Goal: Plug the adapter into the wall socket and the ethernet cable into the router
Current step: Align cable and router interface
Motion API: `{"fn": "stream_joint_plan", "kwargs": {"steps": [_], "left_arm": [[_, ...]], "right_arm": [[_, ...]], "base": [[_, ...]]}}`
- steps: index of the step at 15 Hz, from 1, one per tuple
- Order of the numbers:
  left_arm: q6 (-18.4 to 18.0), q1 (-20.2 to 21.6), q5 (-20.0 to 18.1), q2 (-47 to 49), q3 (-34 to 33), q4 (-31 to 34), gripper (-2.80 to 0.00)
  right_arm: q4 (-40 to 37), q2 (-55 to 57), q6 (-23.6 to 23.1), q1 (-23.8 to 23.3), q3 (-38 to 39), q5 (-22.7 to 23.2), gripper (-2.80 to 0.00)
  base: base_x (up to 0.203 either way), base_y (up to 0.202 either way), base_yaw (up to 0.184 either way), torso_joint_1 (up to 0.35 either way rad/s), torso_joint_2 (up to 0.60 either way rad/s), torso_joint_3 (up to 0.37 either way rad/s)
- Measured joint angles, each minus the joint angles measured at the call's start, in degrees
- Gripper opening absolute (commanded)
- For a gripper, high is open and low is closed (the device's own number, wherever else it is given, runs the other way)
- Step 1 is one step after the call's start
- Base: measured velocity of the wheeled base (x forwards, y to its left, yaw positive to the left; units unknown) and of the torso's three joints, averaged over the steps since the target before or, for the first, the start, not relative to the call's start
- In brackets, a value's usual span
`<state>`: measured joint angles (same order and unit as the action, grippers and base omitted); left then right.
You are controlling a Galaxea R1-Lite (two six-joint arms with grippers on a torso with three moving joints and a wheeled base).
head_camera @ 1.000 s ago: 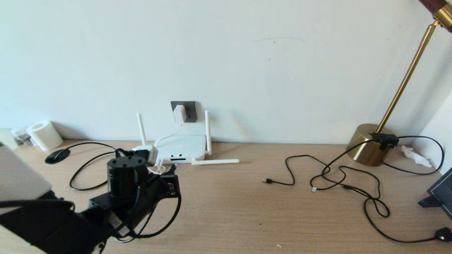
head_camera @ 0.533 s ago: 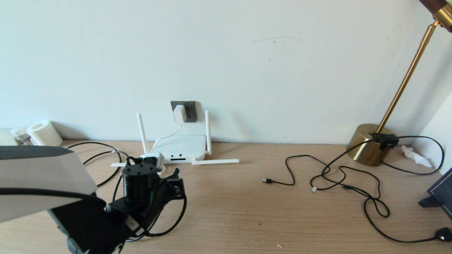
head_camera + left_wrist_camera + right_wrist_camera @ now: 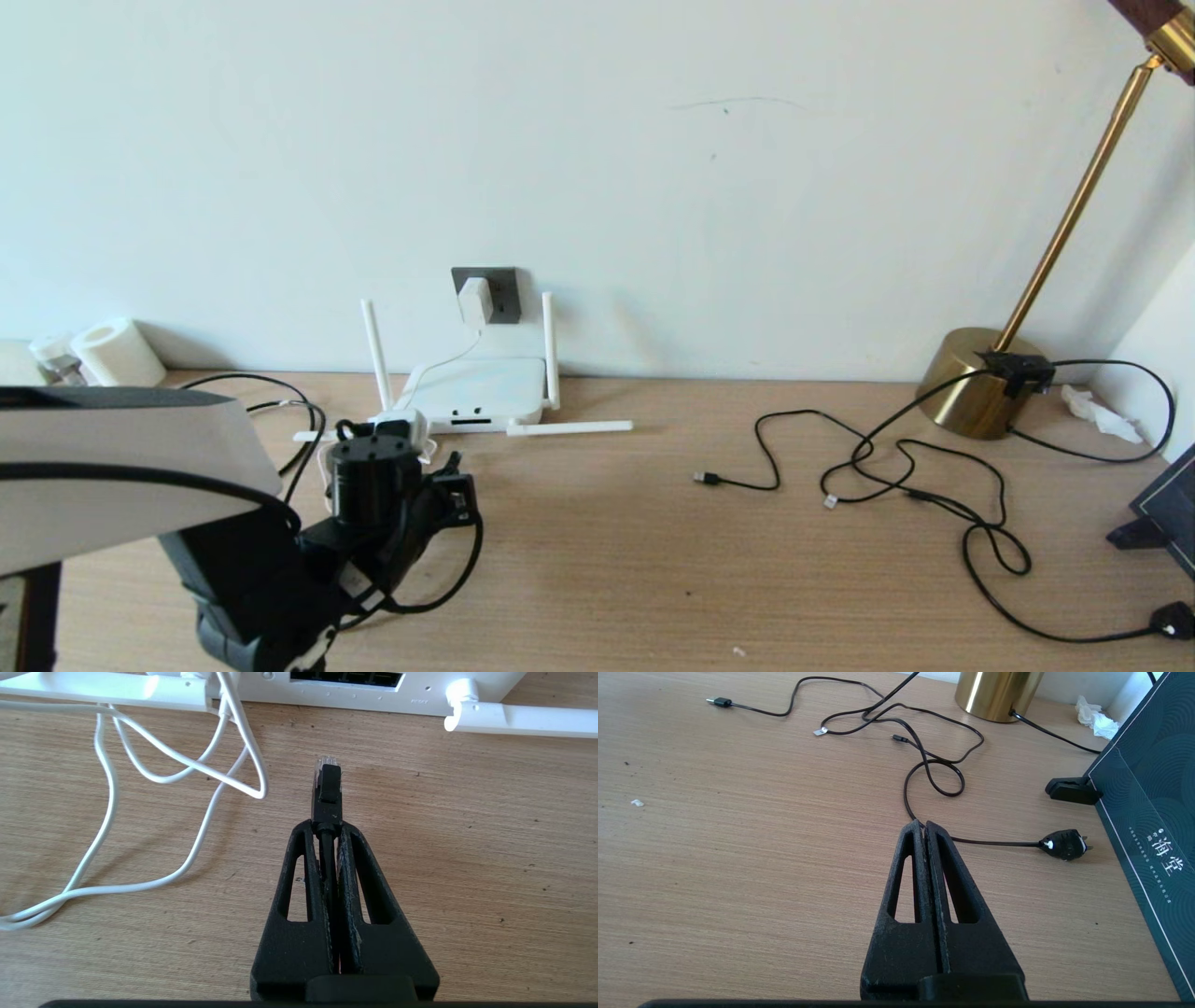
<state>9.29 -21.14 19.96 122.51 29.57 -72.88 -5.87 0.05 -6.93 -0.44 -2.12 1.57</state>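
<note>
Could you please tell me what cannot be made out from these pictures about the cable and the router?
- Head view: the clear-tipped plug of the thick black ethernet cable is hidden behind the left gripper.
- Left wrist view: the flat white router is cut off by the edge, so its dark ports show only partly.
- Head view: the dark grey wall socket has pin holes too small to count.

**Home desk corner, by the look of it**

I'm working at a wood-grain desktop (image 3: 653,560) pushed against a plain pale wall (image 3: 653,168). Domestic signs cluster around the brass lamp (image 3: 980,378): loose black charging cables (image 3: 934,495) trail in front of it, a crumpled tissue (image 3: 1102,415) lies just beside its base. Well to the lamp's left, a white router (image 3: 481,392) sits below a grey wall socket (image 3: 499,294); farther left, a paper roll (image 3: 117,355).
</note>
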Motion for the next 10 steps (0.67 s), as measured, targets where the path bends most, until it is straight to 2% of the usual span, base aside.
{"fn": "stream_joint_plan", "kwargs": {"steps": [10], "left_arm": [[-0.23, 0.15, -1.72, -0.07, 1.21, -1.20, -2.80]], "right_arm": [[0.01, 0.00, 0.04, 0.00, 0.00, 0.01, -2.80]], "base": [[0.000, 0.000, 0.000, 0.000, 0.00, 0.000]]}}
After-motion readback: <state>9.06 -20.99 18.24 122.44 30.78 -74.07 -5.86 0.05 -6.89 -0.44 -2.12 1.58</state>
